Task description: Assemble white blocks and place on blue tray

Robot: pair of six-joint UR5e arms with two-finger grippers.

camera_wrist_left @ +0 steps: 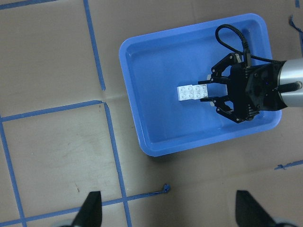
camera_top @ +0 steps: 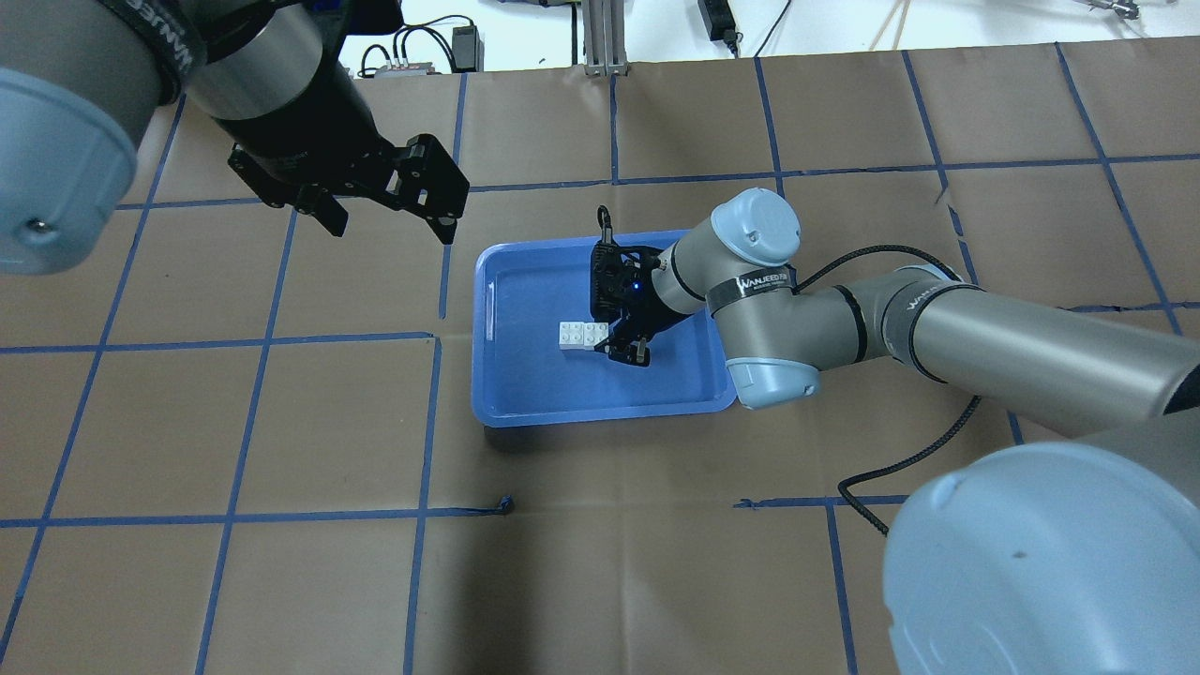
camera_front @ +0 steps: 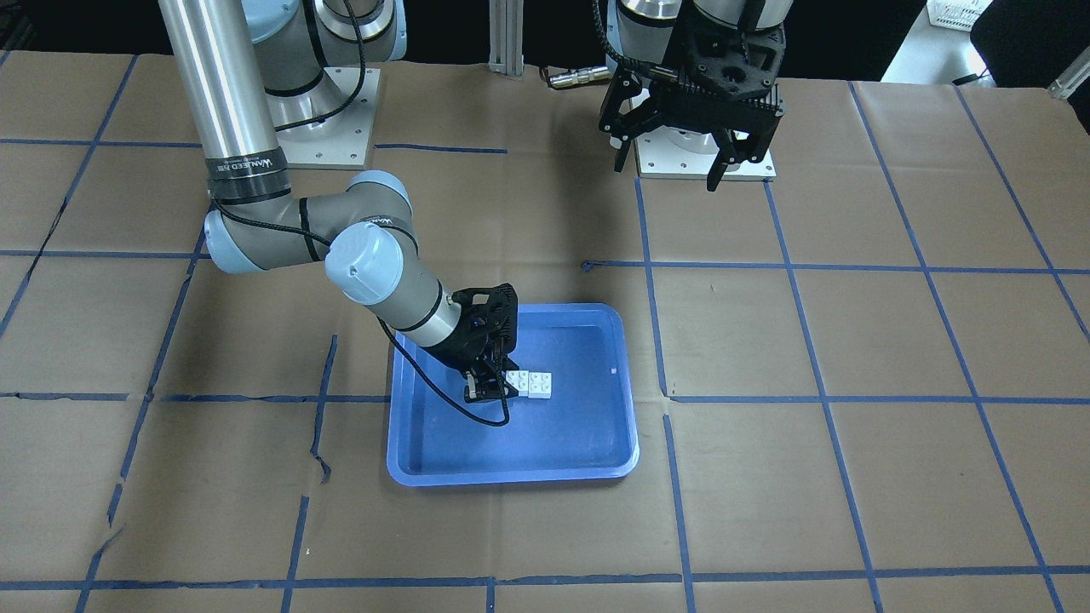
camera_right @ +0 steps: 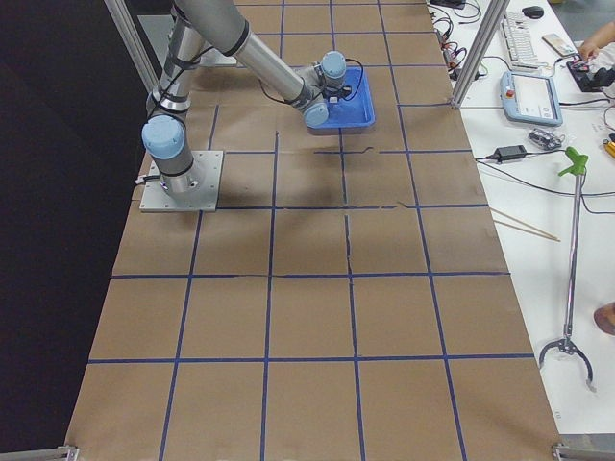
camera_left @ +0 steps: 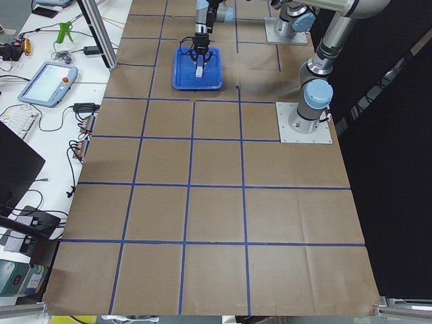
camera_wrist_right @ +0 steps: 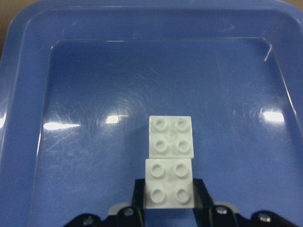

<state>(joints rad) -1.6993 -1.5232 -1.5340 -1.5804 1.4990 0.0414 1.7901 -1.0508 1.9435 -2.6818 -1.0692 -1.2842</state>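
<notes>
Two white studded blocks (camera_front: 530, 384) joined end to end lie on the floor of the blue tray (camera_front: 511, 472), near its middle. My right gripper (camera_front: 502, 388) reaches low into the tray and is shut on the near block of the pair. In the right wrist view the white blocks (camera_wrist_right: 169, 142) run away from the fingers (camera_wrist_right: 140, 194), which press both sides of the nearer block. My left gripper (camera_top: 392, 230) hangs high above the table, off to the tray's side, open and empty. The left wrist view looks down on the tray (camera_wrist_left: 189, 146) and the blocks (camera_wrist_left: 192, 92).
Brown paper with a grid of blue tape lines covers the table. The right arm's black cable (camera_top: 900, 469) loops over the paper beside the tray. Both arm bases (camera_front: 324, 119) stand at the robot's edge of the table.
</notes>
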